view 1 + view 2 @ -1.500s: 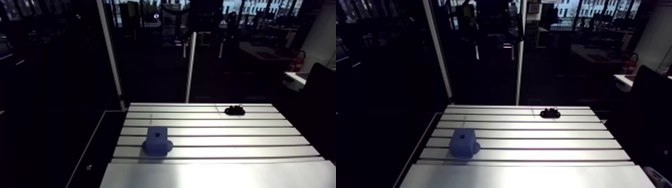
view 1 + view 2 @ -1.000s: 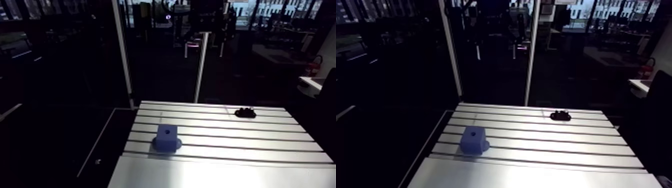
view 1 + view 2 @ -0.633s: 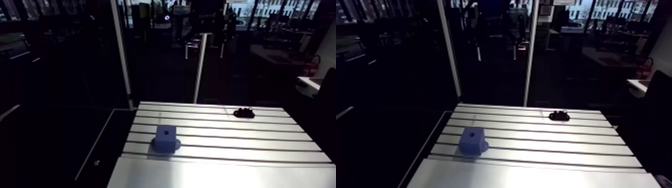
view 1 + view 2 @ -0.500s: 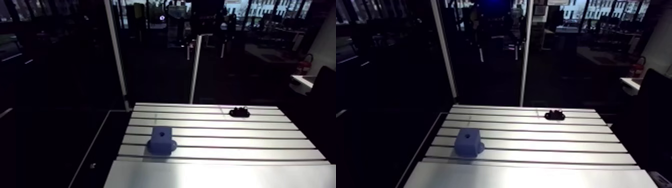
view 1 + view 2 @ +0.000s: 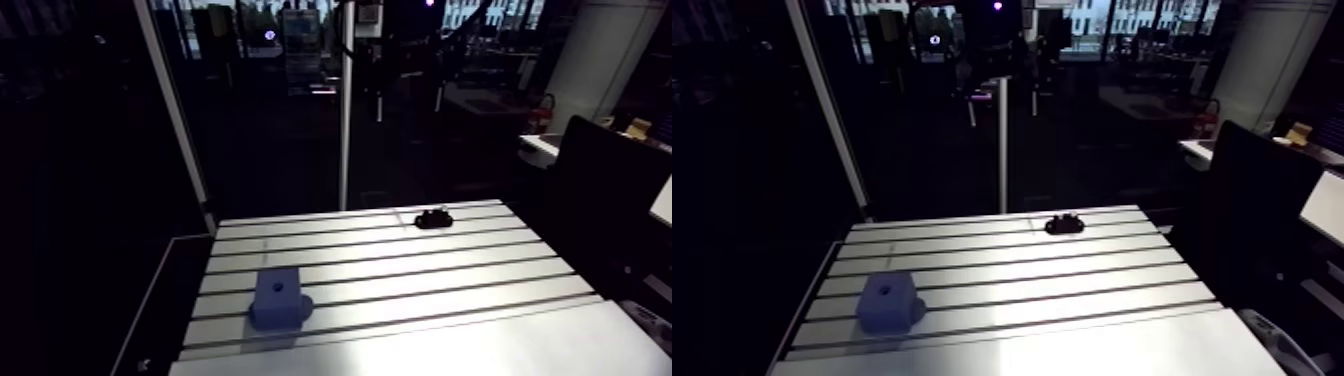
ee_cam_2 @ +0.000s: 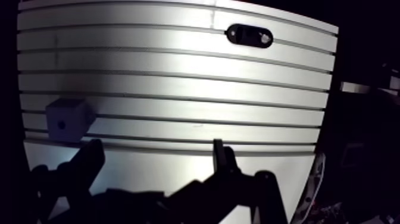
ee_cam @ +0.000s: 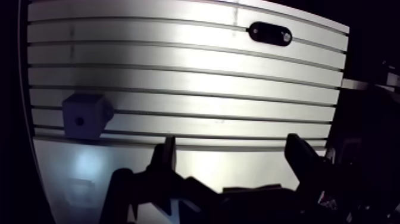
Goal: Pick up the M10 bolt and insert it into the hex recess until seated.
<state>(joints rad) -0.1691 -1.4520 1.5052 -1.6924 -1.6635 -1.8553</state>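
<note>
A blue block (image 5: pixel 279 297) with a small dark recess in its top stands on the slotted aluminium table (image 5: pixel 400 270), near its left front. At the far edge, right of the middle, lies a small black holder with what I take for the bolt standing in it; its shape is too small to make out. In the wrist view my gripper (image 7: pixel 233 158) hangs high over the table's near side, open, with nothing between its fingers (image 7: pixel 166 156). The block (image 7: pixel 86 115) sits ahead of it and off to one side. The black object (image 7: pixel 271 33) lies far ahead, near the table's far edge.
A smooth unslotted strip (image 5: pixel 420 350) runs along the table's near side. A thin upright post (image 5: pixel 345 120) stands just behind the far edge. A dark chair back (image 5: pixel 600 200) rises beyond the table's right edge.
The arm view has swung, so the whole scene sits differently in the picture. The block and the black object keep their places on the table.
</note>
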